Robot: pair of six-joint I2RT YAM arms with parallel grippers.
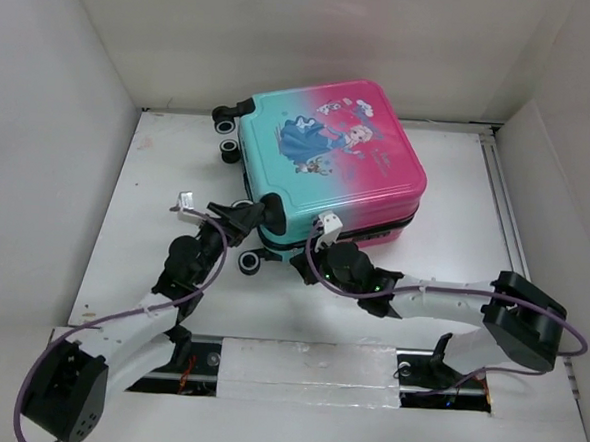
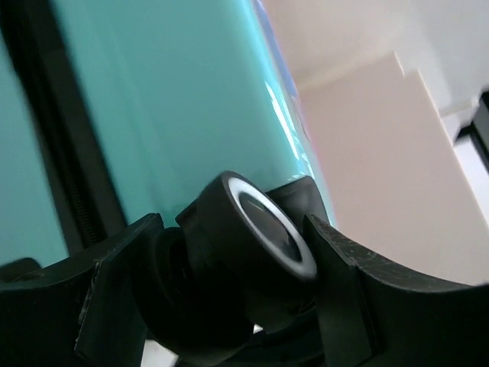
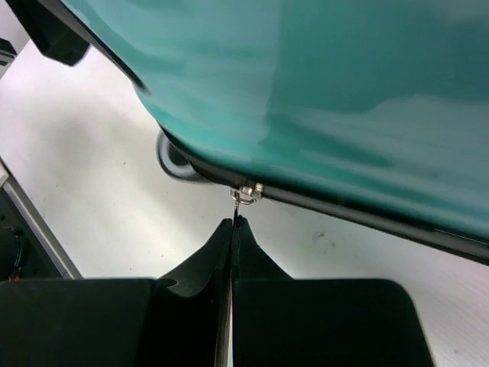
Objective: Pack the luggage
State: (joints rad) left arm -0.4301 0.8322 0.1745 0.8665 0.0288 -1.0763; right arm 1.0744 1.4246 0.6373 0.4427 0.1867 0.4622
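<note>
Two grippers engaged | my left gripper (image 2: 229,256) clamps the caster wheel (image 2: 263,229) to brace the suitcase (image 1: 329,163) | my right gripper (image 3: 231,227) pinches the zipper pull (image 3: 243,196), apparently to draw it | suitcase flat on bench (image 1: 450,226)

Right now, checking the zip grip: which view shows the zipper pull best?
Right wrist: zipper pull close up at right end effector's tips. Top external hides it under that wrist; left wrist, only a wheel.

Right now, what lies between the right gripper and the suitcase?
Only a small metal zipper pull, hanging from the suitcase seam. The right gripper is shut on its lower end. The right wrist view shows this.
</note>
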